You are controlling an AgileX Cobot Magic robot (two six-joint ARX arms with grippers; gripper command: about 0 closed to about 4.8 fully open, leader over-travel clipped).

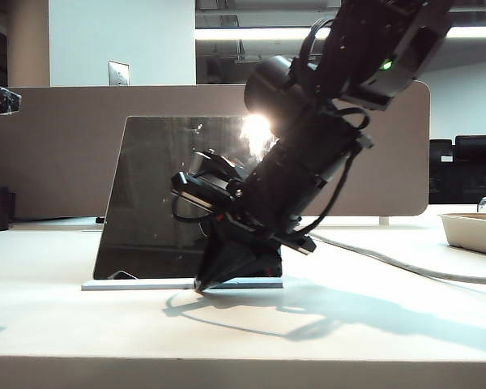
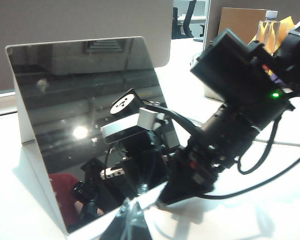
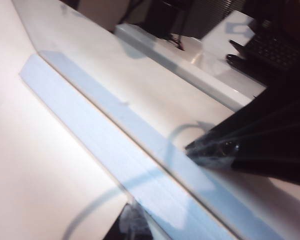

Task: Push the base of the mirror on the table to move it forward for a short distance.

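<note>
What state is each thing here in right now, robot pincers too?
mirror: upright, leaning back
base: flat on table
right pincer: tip down at base's front edge, shut
left pincer: raised above the table, shut

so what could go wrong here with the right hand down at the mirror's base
1. The right hand meets the thin base right of its middle, so a push could turn the mirror instead of sliding it straight.
2. The tips sit at a low edge; they may ride up onto the slab and strike the glass.
3. The arm leans close over the tilted panel, so its body could bump it.
The left hand is raised off to the side.
</note>
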